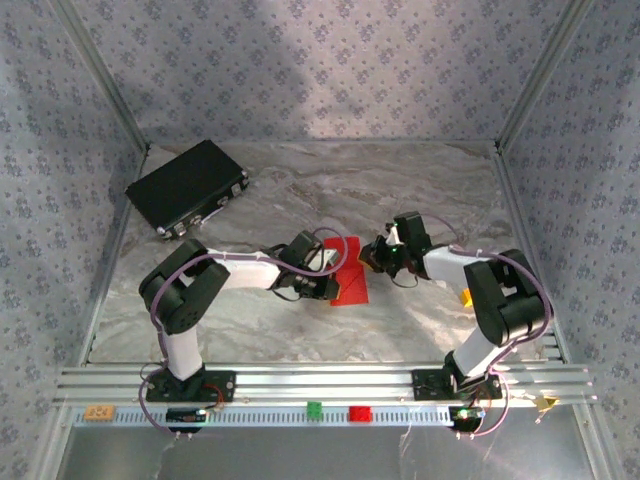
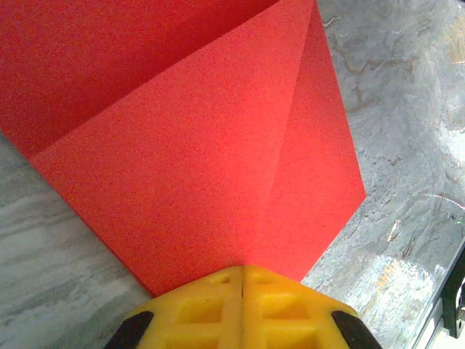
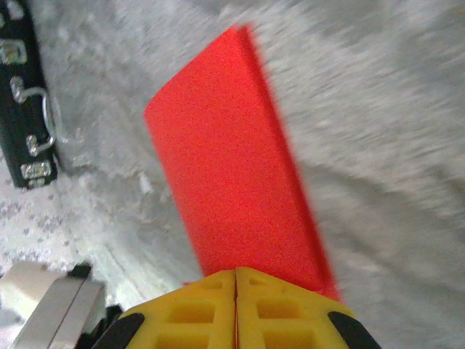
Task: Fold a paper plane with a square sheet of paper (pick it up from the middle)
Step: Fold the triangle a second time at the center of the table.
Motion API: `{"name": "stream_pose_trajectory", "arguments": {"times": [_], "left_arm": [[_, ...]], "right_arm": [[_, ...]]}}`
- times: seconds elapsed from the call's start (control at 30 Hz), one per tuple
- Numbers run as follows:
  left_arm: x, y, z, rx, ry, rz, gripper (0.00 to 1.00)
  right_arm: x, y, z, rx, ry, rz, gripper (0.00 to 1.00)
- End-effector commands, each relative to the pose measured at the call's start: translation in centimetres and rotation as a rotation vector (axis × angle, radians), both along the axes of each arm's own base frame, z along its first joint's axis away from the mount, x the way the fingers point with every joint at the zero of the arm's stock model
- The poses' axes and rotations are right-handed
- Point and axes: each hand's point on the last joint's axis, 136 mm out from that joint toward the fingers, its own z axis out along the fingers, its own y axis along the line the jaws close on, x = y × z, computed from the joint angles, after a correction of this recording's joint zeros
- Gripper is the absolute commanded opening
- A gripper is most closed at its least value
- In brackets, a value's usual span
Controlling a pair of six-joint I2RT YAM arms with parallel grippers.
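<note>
A black box (image 1: 188,187) lies at the far left of the marble table (image 1: 420,320). Near the middle, the left claw (image 2: 242,273) is pressed together, pinching an edge of the partly folded red paper (image 2: 196,167) resting there. At the paper's right side, the right claw (image 3: 235,275) moves just above another folded edge, closed and empty.
</note>
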Motion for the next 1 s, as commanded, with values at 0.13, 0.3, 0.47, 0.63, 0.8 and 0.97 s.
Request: {"name": "stream_pose_trajectory", "arguments": {"times": [0.13, 0.3, 0.47, 0.63, 0.8, 0.97], "left_arm": [[-1.4, 2.4, -3.1, 0.13, 0.067, 0.025, 0.0], [-1.5, 2.5, -3.1, 0.133, 0.069, 0.023, 0.0], [-1.5, 2.4, -3.2, 0.131, 0.072, 0.026, 0.0], [-1.5, 2.4, -3.1, 0.129, 0.07, 0.026, 0.0], [-1.3, 2.3, -2.8, 0.12, 0.063, 0.031, 0.0], [-1.2, 2.2, -2.8, 0.116, 0.058, 0.033, 0.0]], "right_arm": [[-2.7, 1.6, -3.4, -0.065, 0.086, 0.063, 0.07], [-2.0, -0.6, -5.3, -0.07, 0.112, -0.002, 0.07], [-0.3, -2.4, -5.0, -0.06, 0.089, -0.044, 0.07], [0.7, -2.8, -2.8, -0.029, 0.042, -0.047, 0.07], [-0.4, -1.6, -0.1, -0.05, 0.0, 0.0, 0.08], [-2.9, 1.1, 0.0, -0.049, 0.012, 0.059, 0.08]]}}
